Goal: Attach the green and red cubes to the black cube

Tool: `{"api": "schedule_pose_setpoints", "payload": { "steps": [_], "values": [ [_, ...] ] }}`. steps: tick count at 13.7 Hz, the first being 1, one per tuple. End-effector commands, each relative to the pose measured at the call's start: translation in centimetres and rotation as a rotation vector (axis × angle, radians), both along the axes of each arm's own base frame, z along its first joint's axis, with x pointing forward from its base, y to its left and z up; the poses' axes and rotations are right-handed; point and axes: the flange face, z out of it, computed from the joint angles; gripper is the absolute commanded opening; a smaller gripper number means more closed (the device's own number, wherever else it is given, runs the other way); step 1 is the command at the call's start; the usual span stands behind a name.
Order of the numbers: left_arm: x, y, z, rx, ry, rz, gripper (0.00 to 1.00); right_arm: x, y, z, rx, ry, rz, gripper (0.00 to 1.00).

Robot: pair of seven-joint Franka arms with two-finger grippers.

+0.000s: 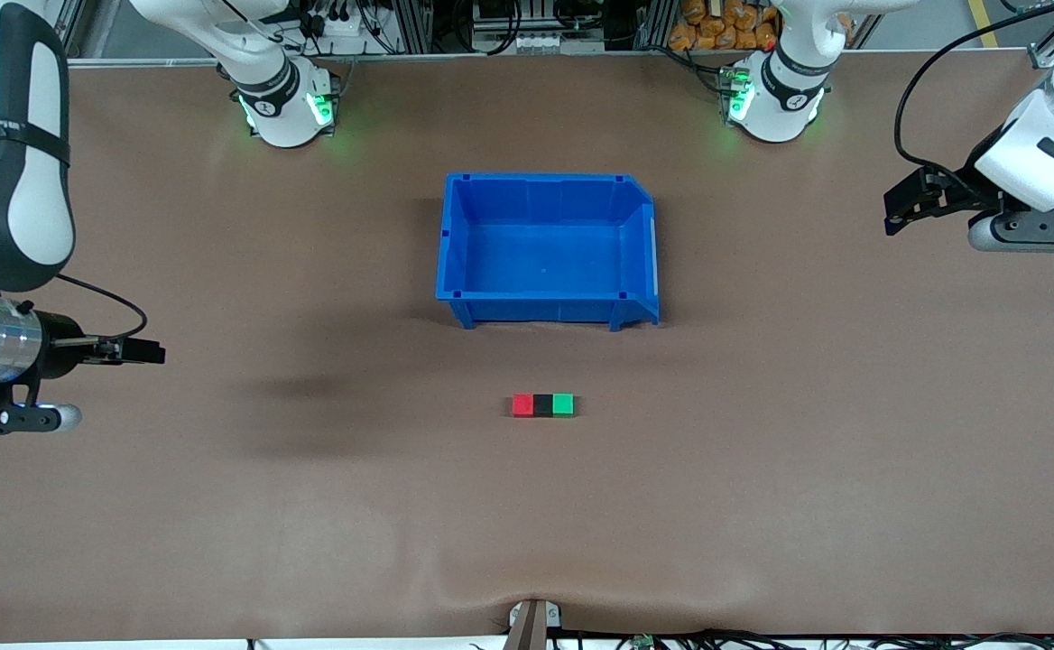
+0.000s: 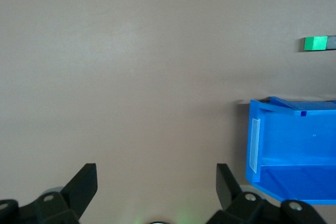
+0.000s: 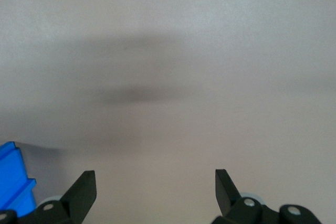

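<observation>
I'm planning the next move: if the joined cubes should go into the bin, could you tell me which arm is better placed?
Neither clearly: the red cube, black cube and green cube sit midway. Left gripper and right gripper both hang open over bare table at their own ends.

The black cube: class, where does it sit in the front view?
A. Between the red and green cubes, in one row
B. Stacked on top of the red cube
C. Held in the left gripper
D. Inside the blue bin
A: the black cube lies on the table with the red cube and green cube flanking it.
</observation>
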Motion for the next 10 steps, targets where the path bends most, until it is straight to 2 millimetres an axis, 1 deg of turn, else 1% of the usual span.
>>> {"api": "schedule_pose_setpoints", "payload": {
  "steps": [1,3,10],
  "values": [
    [0.4,-0.2,-0.3,-0.004,-0.009,-0.001,1.00,-1.9,-0.7,1.1,0.003,-0.013,0.016,1.00],
    [0.6,-0.4,-0.2,-0.005,-0.023,-0.005,1.00,-2.4,-0.8,1.7,0.006,-0.017,0.015,1.00],
    [0.5,-1.0,-0.2,-0.005,-0.023,-0.015,1.00,-4.5,-1.7,2.7,0.020,-0.043,0.027,1.00]
  ]
}}
